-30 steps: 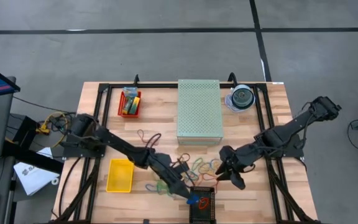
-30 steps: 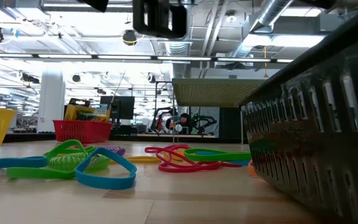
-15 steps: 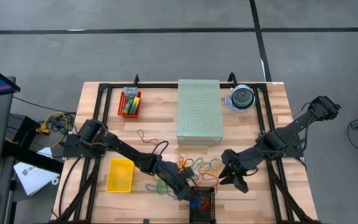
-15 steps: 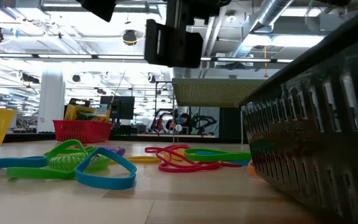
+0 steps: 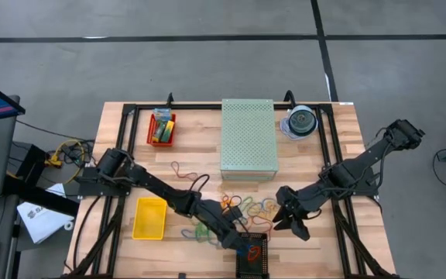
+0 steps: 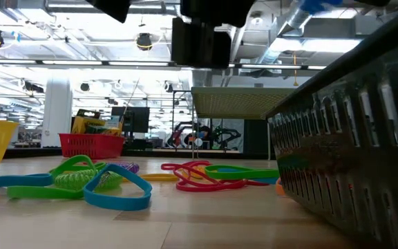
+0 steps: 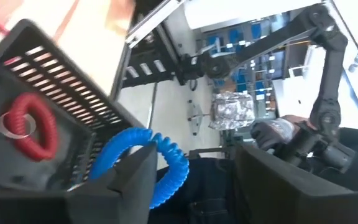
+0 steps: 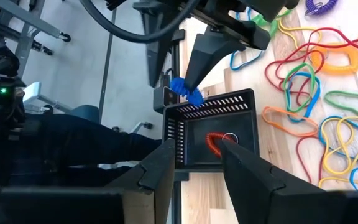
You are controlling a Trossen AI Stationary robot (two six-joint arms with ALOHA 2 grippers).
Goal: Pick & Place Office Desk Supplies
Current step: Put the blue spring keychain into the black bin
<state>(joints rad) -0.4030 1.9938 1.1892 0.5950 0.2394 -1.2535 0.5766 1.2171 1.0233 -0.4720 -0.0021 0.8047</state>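
Blue coil at left hand

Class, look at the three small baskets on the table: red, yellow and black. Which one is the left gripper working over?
The black basket at the near edge: the left gripper hovers over it with a blue coil, while the red basket and yellow basket stand apart.

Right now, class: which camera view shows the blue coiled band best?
The left wrist view: the blue coiled band is large and clear, hanging at the black basket's rim beside the left gripper. The right wrist view shows it small and farther off; the high view only a blue speck; the low view, nothing sure.
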